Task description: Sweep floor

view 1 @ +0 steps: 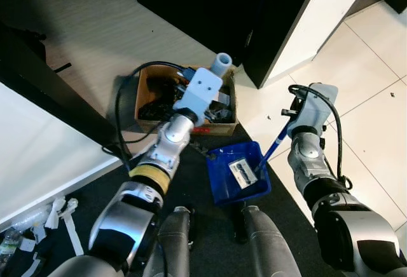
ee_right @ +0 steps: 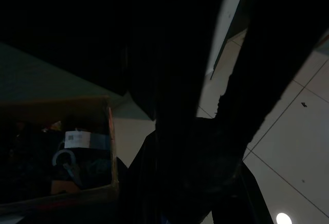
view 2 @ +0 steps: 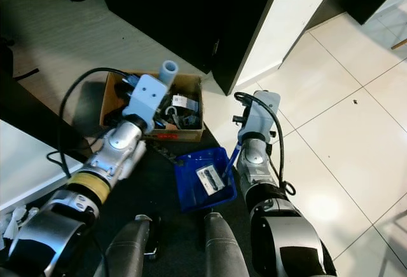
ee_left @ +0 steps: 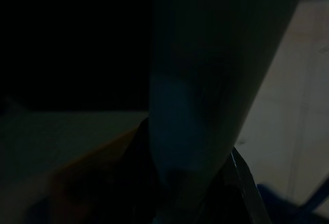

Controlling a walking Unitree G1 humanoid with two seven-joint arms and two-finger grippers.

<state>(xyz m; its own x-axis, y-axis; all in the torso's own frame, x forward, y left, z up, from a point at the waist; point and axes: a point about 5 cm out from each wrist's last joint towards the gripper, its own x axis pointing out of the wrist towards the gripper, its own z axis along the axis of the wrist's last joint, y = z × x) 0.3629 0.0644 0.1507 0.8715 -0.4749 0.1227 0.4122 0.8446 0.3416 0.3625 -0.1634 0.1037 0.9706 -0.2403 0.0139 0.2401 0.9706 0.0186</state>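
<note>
Right gripper (view 1: 287, 126): fingers hidden under the wrist housing in the eye views; right wrist view too dark to read, so cannot tell whether they are spread or closed. A thin blue handle (view 1: 273, 147) runs from under this gripper down into the blue dustpan (view 1: 236, 173); actual contact with the fingers is not visible.

Left gripper (view 1: 213, 77): fingers hidden behind the white wrist block; state cannot be told. A pale blue-grey pole (view 1: 222, 63) rises just past the block, its round end toward the camera. Left wrist view is very dark: the same pale pole (ee_left: 205, 80) runs close along the lens.

Dustpan sits on dark floor mat (view 1: 210, 226), between the two arms and just in front of the robot's legs (view 1: 267, 245). A white label (view 1: 242, 173) lies inside it.

Cardboard box (view 1: 145, 86) stands just beyond the dustpan, under the left forearm, full of dark cables and small parts. Right wrist view shows its edge and a white tag (ee_right: 77, 140) inside.

Floor: white tile (view 1: 369, 86) on the robot's right, pale wood (view 1: 95, 29) beyond the box. White wall (view 1: 38, 143) on the robot's left. Dark door (view 1: 254, 10) beyond.
</note>
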